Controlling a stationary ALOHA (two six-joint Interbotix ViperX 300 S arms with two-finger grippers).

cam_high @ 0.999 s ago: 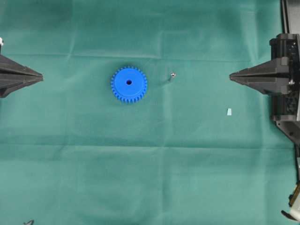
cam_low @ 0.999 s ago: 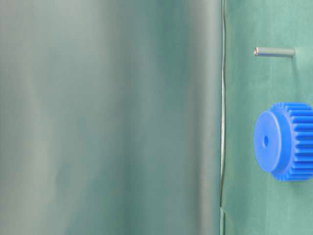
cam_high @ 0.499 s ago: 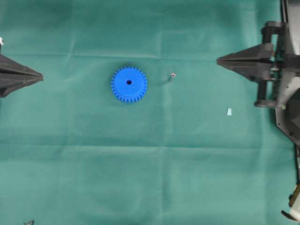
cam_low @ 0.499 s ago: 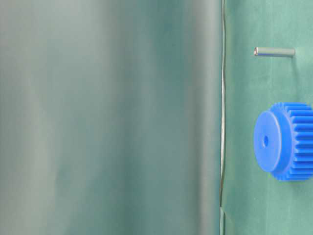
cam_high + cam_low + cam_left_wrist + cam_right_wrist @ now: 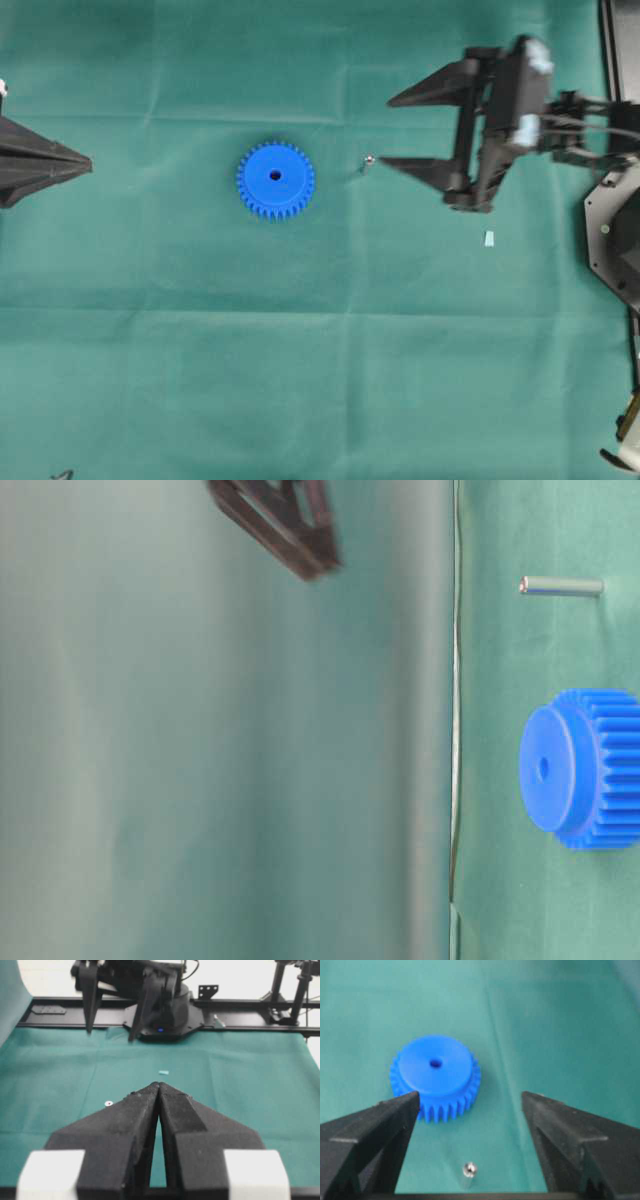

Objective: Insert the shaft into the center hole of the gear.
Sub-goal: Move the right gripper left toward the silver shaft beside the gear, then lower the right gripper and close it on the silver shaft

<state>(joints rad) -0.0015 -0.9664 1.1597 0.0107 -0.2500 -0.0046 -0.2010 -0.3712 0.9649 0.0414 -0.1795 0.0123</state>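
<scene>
Scrap (image 5: 489,238) lies well away from shaft (image 5: 368,160), nothing blocking gear (image 5: 275,180)

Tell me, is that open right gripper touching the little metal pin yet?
Apart. The right wrist view shows the shaft standing on green cloth between the right gripper fingers, with clear cloth on both sides.

You have a green cloth (image 5: 300,380) over the table, creased in faint lines. A small pale scrap (image 5: 489,238) lies flat on it, right side.
</scene>
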